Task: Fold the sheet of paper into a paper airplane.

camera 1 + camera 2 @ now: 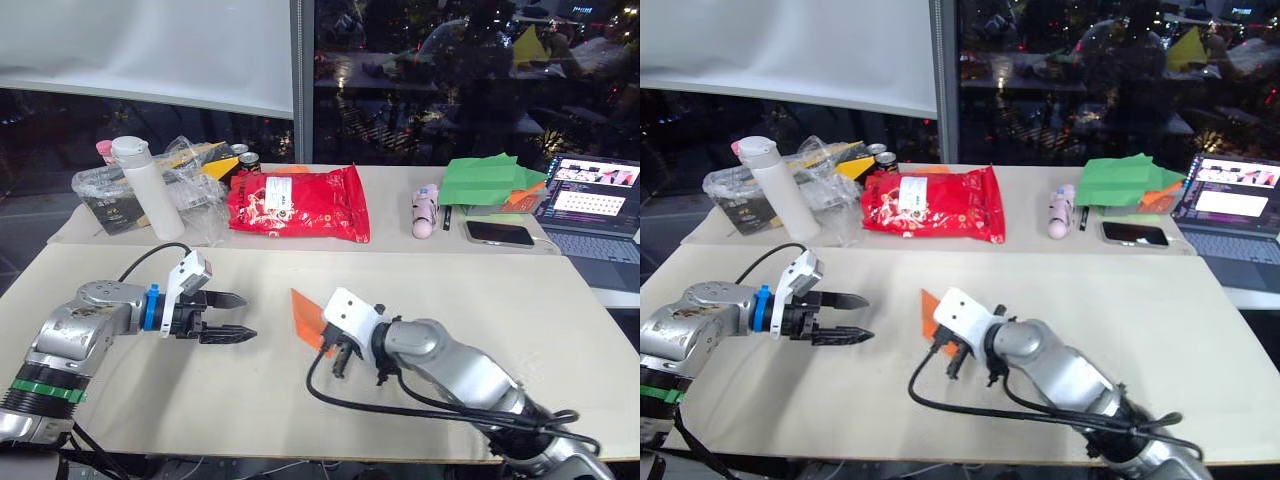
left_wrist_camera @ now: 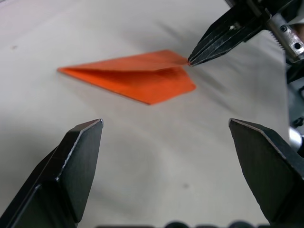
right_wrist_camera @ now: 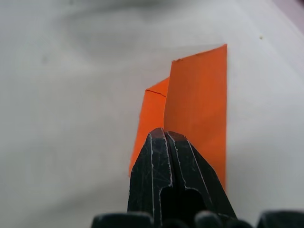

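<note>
The orange sheet of paper (image 1: 305,314) lies on the beige table (image 1: 520,320), folded into a narrow pointed wedge with layered flaps, shaped like a paper airplane (image 2: 142,78). My right gripper (image 2: 190,61) is shut, its tips pinching the upper flap at the wide rear end and holding that flap slightly raised. The right wrist view looks down the shut fingers (image 3: 164,156) onto the paper (image 3: 199,104). My left gripper (image 1: 244,316) hovers open a short way to the paper's left, pointing at it, nothing between its fingers (image 2: 76,156).
On the far table stand a red snack bag (image 1: 298,203), a white bottle (image 1: 150,185) against a clear plastic bag, a green paper stack (image 1: 490,180), a phone (image 1: 497,233), a pink tube (image 1: 425,212) and a laptop (image 1: 595,200). A black cable (image 1: 360,397) loops beside my right arm.
</note>
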You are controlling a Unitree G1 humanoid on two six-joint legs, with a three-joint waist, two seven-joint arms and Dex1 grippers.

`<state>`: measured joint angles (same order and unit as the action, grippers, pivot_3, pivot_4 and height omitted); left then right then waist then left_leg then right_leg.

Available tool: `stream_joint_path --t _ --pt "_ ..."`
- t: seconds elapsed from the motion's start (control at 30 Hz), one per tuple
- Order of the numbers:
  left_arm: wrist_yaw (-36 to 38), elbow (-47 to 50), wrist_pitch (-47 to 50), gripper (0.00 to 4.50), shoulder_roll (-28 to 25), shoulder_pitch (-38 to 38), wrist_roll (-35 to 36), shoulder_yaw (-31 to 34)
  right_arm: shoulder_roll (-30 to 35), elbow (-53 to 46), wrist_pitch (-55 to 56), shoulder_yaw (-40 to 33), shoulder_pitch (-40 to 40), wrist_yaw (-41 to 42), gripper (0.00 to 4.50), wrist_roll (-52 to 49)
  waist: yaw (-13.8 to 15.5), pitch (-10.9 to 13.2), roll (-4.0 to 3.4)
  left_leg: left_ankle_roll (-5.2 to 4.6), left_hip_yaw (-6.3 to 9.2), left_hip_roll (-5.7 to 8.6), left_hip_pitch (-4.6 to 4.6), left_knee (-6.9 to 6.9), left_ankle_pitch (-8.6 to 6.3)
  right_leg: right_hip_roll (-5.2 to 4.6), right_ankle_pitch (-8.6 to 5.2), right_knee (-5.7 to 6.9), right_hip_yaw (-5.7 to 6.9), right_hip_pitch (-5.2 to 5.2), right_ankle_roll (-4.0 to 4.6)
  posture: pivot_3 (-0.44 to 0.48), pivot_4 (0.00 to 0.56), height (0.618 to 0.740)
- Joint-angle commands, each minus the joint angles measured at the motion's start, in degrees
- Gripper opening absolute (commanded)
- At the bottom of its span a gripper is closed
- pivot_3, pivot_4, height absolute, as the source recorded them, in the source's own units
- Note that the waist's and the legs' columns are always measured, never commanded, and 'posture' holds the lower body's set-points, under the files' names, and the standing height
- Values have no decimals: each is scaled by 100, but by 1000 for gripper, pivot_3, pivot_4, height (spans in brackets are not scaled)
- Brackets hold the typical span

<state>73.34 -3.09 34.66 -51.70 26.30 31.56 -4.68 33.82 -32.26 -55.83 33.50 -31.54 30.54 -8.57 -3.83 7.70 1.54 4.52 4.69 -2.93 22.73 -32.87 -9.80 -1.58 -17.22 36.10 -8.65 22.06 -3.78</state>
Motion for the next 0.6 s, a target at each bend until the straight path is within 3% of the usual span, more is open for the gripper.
stream_joint_path --t 0.03,0.2,0.37,0.4,0.6 --pt "128 4 -281 4500 139 188 -86 102 488 -295 1226 138 -39 705 16 278 1 0 -2 -1 1 0 1 0 0 1 0 1 0 -4 -1 0 150 715" --pt "168 -190 -610 4500 592 420 -318 -67 1272 -150 3133 232 309 1630 16 741 7 0 -2 -5 0 0 3 -4 3 1 3 0 0 -13 -7 0 150 715" --pt "245 -282 -1199 4500 935 403 -784 -391 1543 132 4281 59 619 2098 16 1069 13 -1 -3 -7 1 1 1 -11 3 1 4 1 0 -26 -10 0 150 715" --pt "239 -320 -1349 3955 1036 391 -873 -464 1555 174 4407 28 683 2158 0 1103 14 -1 -4 -7 1 1 -1 -11 3 1 4 2 0 -27 -10 0 150 715" --pt "494 -586 -2306 1967 1523 360 -1267 -757 1358 300 4569 -72 889 2326 0 1308 35 -2 -7 -10 1 1 -14 -19 3 2 4 0 -1 -50 -10 0 150 715"
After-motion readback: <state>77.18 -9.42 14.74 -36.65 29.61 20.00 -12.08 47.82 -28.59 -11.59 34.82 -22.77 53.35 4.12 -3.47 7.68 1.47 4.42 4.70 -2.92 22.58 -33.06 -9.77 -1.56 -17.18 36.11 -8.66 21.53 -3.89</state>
